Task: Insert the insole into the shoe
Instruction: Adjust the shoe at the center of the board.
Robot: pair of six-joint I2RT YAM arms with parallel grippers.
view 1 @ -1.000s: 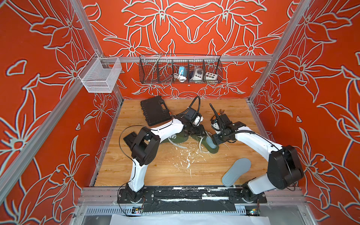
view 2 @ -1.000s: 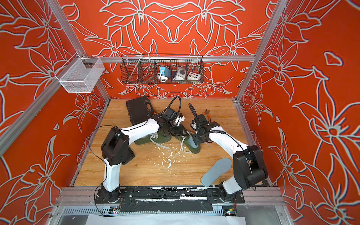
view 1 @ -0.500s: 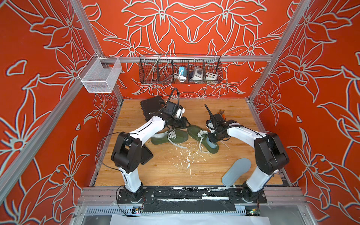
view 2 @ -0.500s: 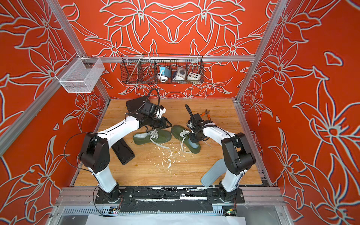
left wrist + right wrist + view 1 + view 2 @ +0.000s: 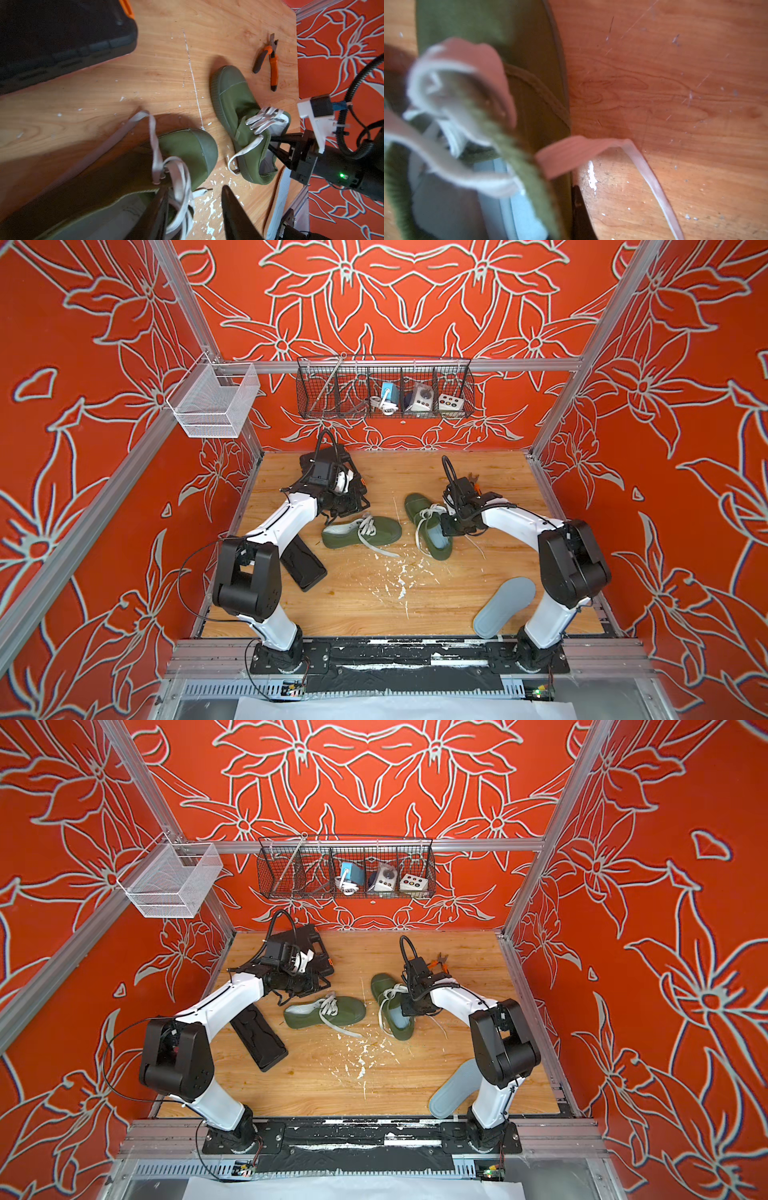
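Note:
Two green canvas shoes with white laces lie mid-table. The right shoe [image 5: 428,526] has a pale blue insole [image 5: 436,536] lying inside it, also seen in the right wrist view [image 5: 525,218]. My right gripper [image 5: 449,526] is shut on that shoe's side wall; one black finger [image 5: 579,207] shows outside the wall. A second grey-blue insole [image 5: 505,605] lies loose near the front right. The left shoe [image 5: 361,533] sits upright on its sole. My left gripper [image 5: 193,209] hangs open just behind it, its fingers astride the laces at the shoe's opening and gripping nothing.
A black tool case [image 5: 328,464] sits at the back left and a flat black tray [image 5: 303,564] lies by the left arm. Orange-handled pliers [image 5: 270,58] lie behind the right shoe. Wire baskets [image 5: 384,389] hang on the back wall. White flecks dot the wood.
My left arm has pulled back and to the left, away from the right shoe, uncovering the left shoe. My right gripper has closed on the right shoe's side wall.

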